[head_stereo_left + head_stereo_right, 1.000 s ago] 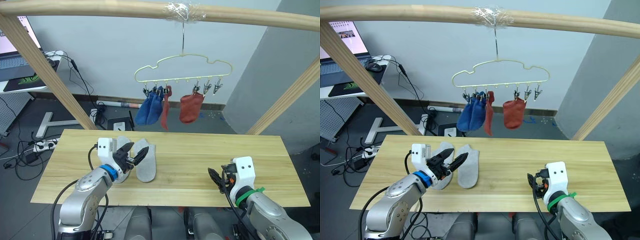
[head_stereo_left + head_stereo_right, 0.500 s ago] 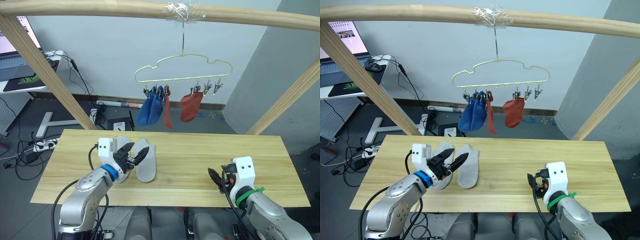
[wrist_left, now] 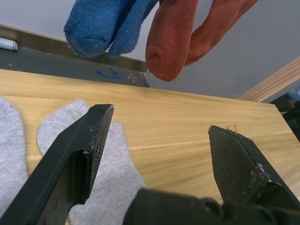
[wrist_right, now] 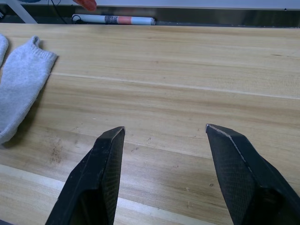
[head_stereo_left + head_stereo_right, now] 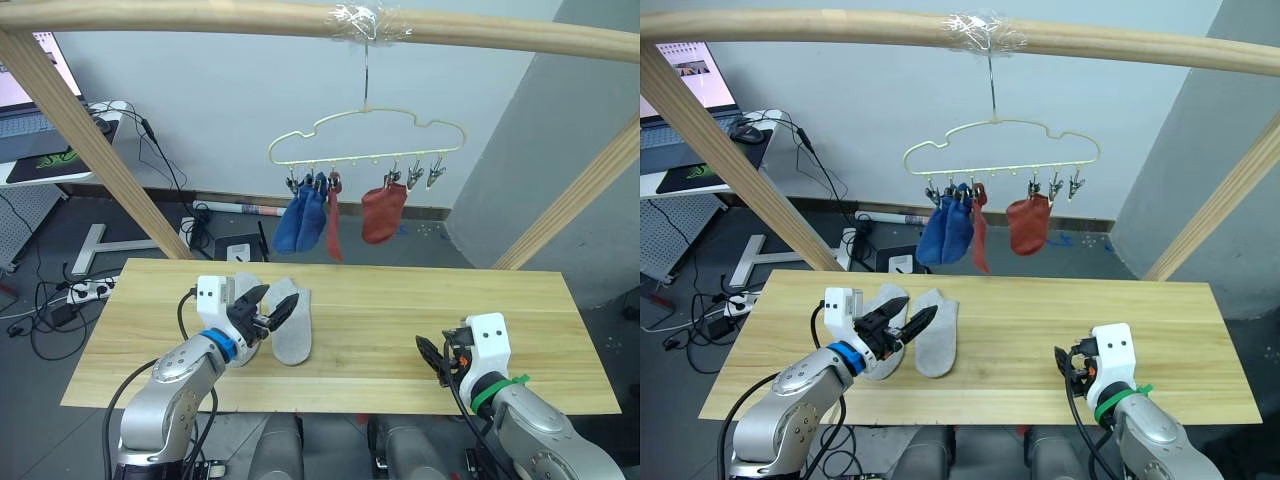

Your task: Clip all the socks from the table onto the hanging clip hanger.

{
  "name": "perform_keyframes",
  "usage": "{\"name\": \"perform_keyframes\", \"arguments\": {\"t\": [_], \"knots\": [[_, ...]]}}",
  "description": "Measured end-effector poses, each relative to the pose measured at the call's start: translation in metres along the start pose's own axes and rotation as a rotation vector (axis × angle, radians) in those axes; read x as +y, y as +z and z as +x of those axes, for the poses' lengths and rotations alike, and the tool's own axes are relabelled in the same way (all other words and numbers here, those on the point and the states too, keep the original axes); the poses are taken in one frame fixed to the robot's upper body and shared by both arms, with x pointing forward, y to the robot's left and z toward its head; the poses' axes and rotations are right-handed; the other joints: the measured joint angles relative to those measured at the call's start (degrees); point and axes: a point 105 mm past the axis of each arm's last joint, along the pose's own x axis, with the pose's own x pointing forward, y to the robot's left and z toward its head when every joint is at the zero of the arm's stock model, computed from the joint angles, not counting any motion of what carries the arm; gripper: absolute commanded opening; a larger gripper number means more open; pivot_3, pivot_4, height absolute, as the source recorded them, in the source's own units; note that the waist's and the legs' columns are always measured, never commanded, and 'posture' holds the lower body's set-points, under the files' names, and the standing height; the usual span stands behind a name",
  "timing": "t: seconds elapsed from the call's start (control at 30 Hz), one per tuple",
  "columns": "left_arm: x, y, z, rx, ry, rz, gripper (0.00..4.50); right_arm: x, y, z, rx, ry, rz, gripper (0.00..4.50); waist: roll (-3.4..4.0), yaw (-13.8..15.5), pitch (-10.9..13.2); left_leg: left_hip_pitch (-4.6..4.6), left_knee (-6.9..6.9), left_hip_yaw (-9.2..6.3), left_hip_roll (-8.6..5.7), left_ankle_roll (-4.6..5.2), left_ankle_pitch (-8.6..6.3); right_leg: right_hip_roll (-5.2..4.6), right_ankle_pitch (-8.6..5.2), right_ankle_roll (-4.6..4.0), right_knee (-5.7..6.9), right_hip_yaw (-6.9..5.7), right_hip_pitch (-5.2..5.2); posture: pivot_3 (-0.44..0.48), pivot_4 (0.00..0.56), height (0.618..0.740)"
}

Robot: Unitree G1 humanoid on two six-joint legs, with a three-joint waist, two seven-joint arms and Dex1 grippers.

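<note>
while 2 grey socks (image 5: 292, 322) lie left, table (image 5: 400, 310) centre lies bare.

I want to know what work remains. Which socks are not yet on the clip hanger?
The two light grey socks: they lie flat on the table beside the left gripper, while the blue and rust-red ones hang clipped.

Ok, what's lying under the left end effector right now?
Two light grey socks lie flat on the table beneath the open left end effector. It covers part of the nearer sock, so that sock's full outline is hidden.
</note>
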Motion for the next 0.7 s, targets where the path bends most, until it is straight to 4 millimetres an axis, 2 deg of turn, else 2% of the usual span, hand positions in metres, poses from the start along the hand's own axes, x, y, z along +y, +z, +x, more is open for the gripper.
{"name": "perform_keyframes", "arguments": {"t": [0.13, 0.23, 0.53, 0.63, 0.7], "knots": [[-0.0001, 0.0000, 0.0001, 0.000, 0.000, 0.000, 3.70, 0.0000, 0.0001, 0.0000, -0.001, 0.000, 0.001, 2.87, 0.00, 0.00, 0.00, 0.00, 0.00, 0.00, 0.00, 0.00, 0.00, 0.00, 0.00, 0.00, 0.00, 0.00, 0.00, 0.076, 0.203, 0.740], [-0.0001, 0.0000, 0.0001, 0.000, -0.001, 0.000, 3.70, 0.0001, 0.0001, 0.0000, -0.001, 0.001, 0.001, 1.93, 0.00, 0.00, 0.00, 0.00, 0.00, 0.00, 0.00, 0.00, 0.00, 0.00, 0.00, 0.00, 0.00, 0.00, 0.00, 0.076, 0.203, 0.740], [-0.0007, 0.0001, 0.0004, 0.000, -0.003, 0.001, 3.70, 0.0001, 0.0005, 0.0000, -0.002, 0.003, 0.003, 1.93, 0.00, -0.01, 0.00, 0.00, 0.00, 0.00, 0.00, 0.00, 0.00, 0.00, 0.00, 0.00, 0.00, 0.00, 0.00, 0.071, 0.199, 0.740], [-0.0008, 0.0003, 0.0006, -0.001, -0.004, 0.001, 3.70, -0.0007, 0.0007, -0.0002, -0.002, 0.001, 0.005, 2.53, 0.00, -0.01, 0.00, 0.00, 0.00, 0.00, 0.00, 0.00, 0.00, 0.00, 0.00, 0.00, 0.00, -0.01, 0.00, 0.072, 0.198, 0.740], [-0.0010, 0.0005, 0.0007, -0.001, -0.005, 0.002, 3.70, 0.0000, 0.0003, -0.0003, 0.000, 0.007, 0.012, 3.18, 0.00, -0.01, 0.00, 0.00, 0.00, 0.00, 0.00, 0.00, 0.00, 0.00, 0.00, 0.00, 0.01, 0.00, 0.00, 0.072, 0.198, 0.740]]}}
